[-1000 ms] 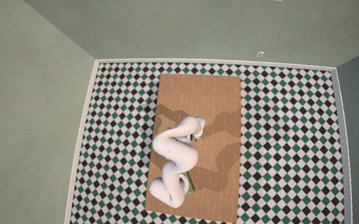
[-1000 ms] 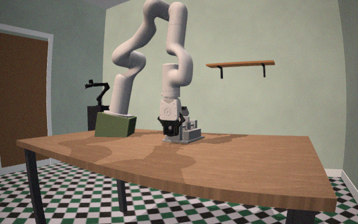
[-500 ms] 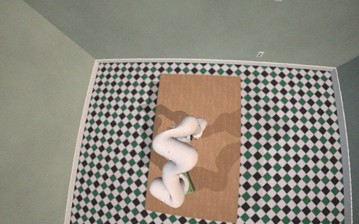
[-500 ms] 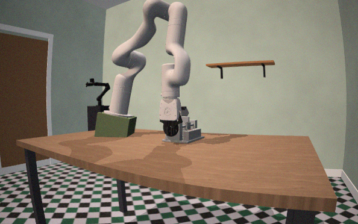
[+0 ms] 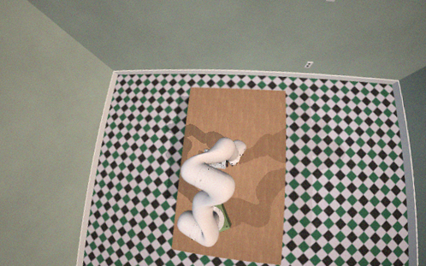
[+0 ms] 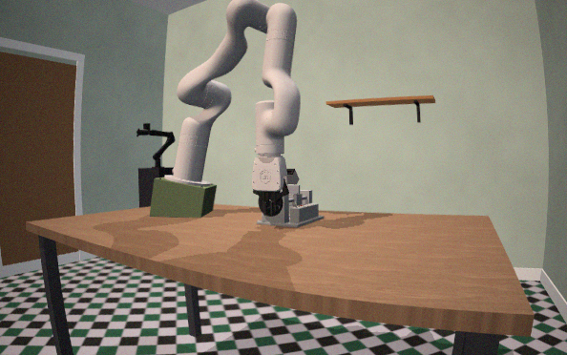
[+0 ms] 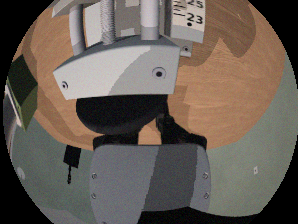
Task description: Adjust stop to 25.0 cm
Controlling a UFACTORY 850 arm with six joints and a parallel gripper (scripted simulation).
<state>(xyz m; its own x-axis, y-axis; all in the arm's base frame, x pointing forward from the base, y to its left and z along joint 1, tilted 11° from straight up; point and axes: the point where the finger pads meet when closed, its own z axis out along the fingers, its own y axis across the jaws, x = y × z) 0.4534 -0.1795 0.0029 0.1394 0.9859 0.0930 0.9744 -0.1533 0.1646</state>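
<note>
Tool [image 7: 136, 125] is clenched on the round black handwheel [image 7: 116, 112] at the near end of the grey metal stop fixture [image 6: 302, 213], mid-desk on the brown wooden desk [image 6: 382, 258]. Past the wheel: grey end plate [image 7: 123, 72], then the screw and guide rods [image 7: 127, 16], then the white ruler scale [image 7: 186, 3] beside them. A black dot sits near the 23 mark; digits are blurry, so that reading is a guess. Status: grasp done. Left: crank to 25.0, then release. Far back, the white arm's green base block [image 6: 181, 198].
</note>
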